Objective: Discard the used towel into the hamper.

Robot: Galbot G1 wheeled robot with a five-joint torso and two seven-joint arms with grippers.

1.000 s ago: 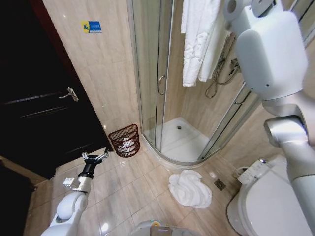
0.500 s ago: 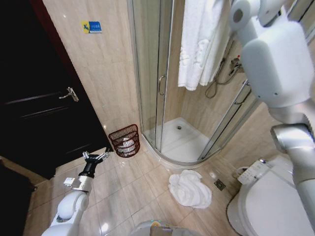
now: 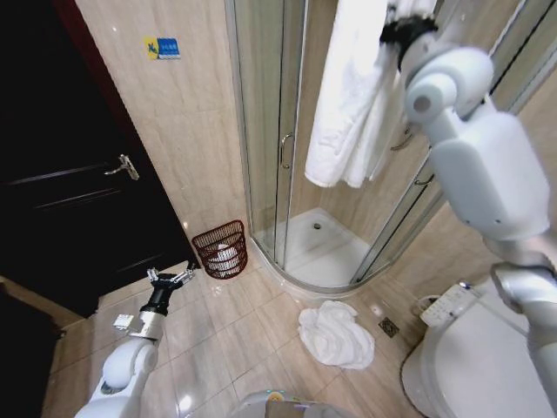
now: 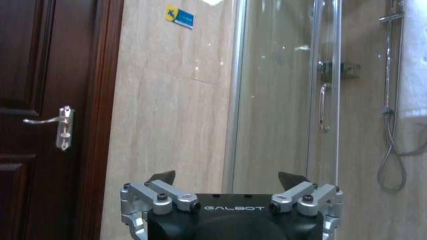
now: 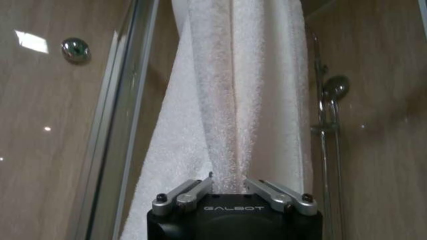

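Observation:
A long white towel (image 3: 344,104) hangs in front of the glass shower cabin, held high up by my raised right arm (image 3: 452,96). In the right wrist view my right gripper (image 5: 229,184) is shut on a fold of this towel (image 5: 233,100). A second white towel (image 3: 335,335) lies crumpled on the floor tiles by the shower base. The reddish-brown wire hamper (image 3: 221,248) stands on the floor against the wall, left of the shower door, with something white inside. My left gripper (image 3: 170,280) (image 4: 227,178) hovers low and open, a short way left of the hamper.
A dark wooden door (image 3: 61,174) with a lever handle is on the left. The curved glass shower cabin (image 3: 278,148) rises behind the hamper. A toilet (image 3: 470,357) sits at the lower right, a floor drain (image 3: 389,327) beside it.
My right arm has come down, and the hanging towel has moved left and hangs lower in the picture. The left arm and the floor towel have not moved.

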